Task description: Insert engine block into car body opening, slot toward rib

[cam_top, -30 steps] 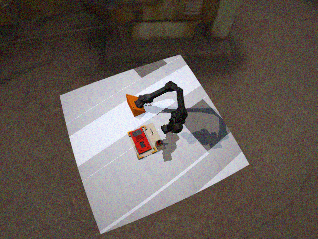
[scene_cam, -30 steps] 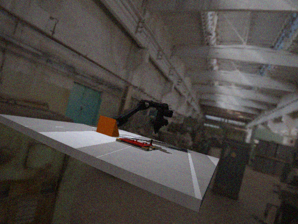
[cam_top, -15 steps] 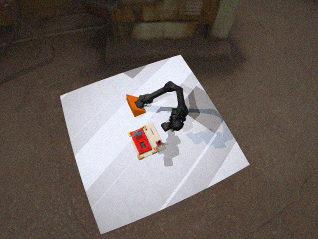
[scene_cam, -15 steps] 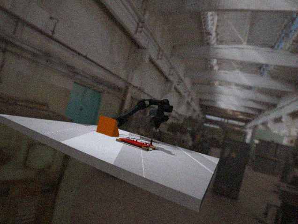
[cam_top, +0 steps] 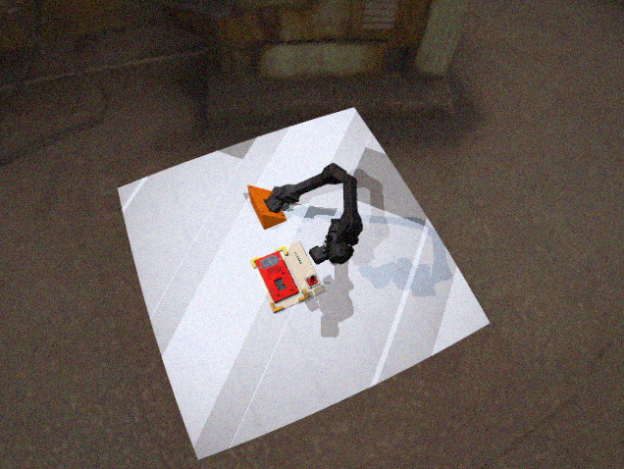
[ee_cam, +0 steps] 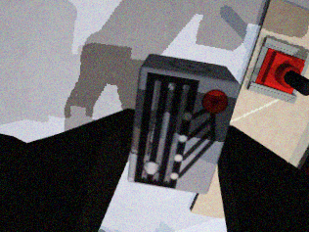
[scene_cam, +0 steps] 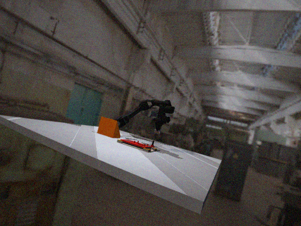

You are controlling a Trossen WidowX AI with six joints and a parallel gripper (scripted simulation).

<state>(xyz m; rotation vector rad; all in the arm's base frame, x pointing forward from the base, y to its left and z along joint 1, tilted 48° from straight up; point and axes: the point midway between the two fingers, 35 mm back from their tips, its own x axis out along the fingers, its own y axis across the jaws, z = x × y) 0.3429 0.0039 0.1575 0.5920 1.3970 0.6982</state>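
Note:
The engine block (ee_cam: 168,131) is a grey box with dark slots, a red round cap and thin dark lines with pale dots. My gripper (ee_cam: 178,127) (scene_cam: 157,130) is shut on it, one black finger on each side. In the exterior view they hang above the table, higher than the car body. The car body (cam_top: 287,292) (scene_cam: 136,143) is a flat red plate lying on a beige board (cam_top: 301,263). A dark square opening (cam_top: 280,284) shows toward one end of it. The arm hides the block in the top view. I cannot make out the rib.
Yellow corner brackets (cam_top: 275,307) stand around the car body. A small red fixture (cam_top: 312,280) (ee_cam: 276,72) with an upright black lever (scene_cam: 153,143) (ee_cam: 297,82) stands at the board's side, right of the block in the wrist view. An orange wedge (cam_top: 263,206) (scene_cam: 108,127) stands by the arm's base.

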